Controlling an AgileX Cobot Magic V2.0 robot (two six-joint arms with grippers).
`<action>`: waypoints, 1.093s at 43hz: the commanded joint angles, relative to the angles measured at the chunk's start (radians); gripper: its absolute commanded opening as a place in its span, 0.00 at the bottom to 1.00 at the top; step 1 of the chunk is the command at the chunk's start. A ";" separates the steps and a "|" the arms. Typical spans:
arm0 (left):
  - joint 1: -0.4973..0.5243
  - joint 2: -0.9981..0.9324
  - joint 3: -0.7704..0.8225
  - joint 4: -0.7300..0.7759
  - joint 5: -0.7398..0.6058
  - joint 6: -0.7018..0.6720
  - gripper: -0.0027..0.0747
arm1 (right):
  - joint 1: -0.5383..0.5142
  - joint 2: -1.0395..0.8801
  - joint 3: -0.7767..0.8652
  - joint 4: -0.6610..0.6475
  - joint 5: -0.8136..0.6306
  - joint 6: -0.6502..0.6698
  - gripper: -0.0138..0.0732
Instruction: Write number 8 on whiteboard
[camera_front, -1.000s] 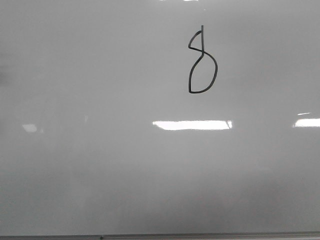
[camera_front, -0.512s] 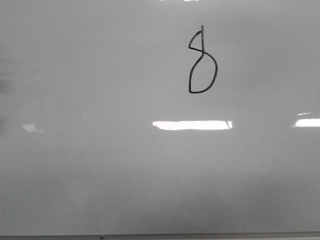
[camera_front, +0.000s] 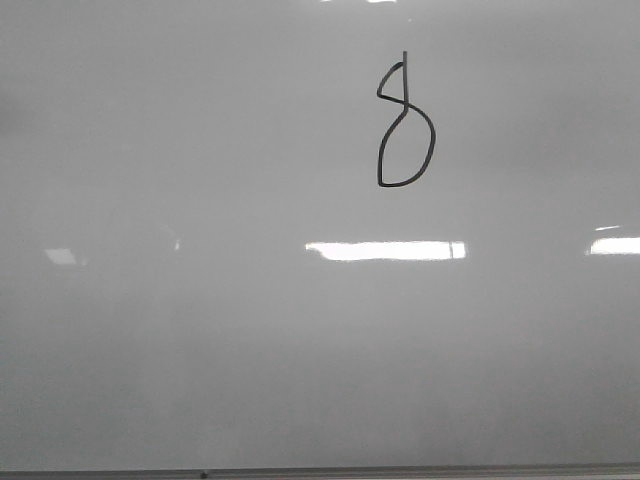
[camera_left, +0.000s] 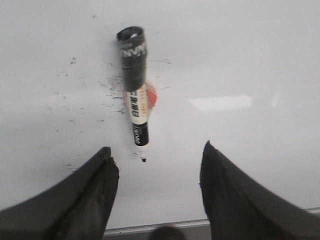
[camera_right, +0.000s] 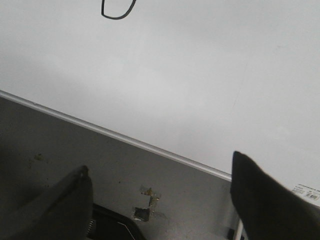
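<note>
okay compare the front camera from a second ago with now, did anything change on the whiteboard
Almost nothing. A faint dark smudge at the left edge of the whiteboard, seen in the earlier front views, is still faintly there, a little higher up; what cast it is out of sight. The number 8 has the same shape and place, with no new strokes.

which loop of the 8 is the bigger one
The lower loop of the number 8 on the whiteboard: wide and D-shaped, while the upper loop is narrow.

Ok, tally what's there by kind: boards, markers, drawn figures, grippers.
Whiteboard: 1
Marker, lying loose on the board: 1
Drawn number 8: 1
Grippers, left gripper and right gripper, both open: 2
Total: 5
</note>
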 joint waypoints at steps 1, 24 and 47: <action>-0.078 -0.132 -0.021 -0.004 0.006 0.002 0.52 | -0.006 -0.052 -0.004 -0.015 -0.049 0.021 0.84; -0.270 -0.518 0.148 -0.048 0.038 0.002 0.50 | -0.006 -0.201 0.089 -0.052 -0.055 0.010 0.84; -0.270 -0.514 0.151 -0.078 0.034 -0.007 0.29 | -0.006 -0.201 0.089 -0.053 -0.052 0.010 0.20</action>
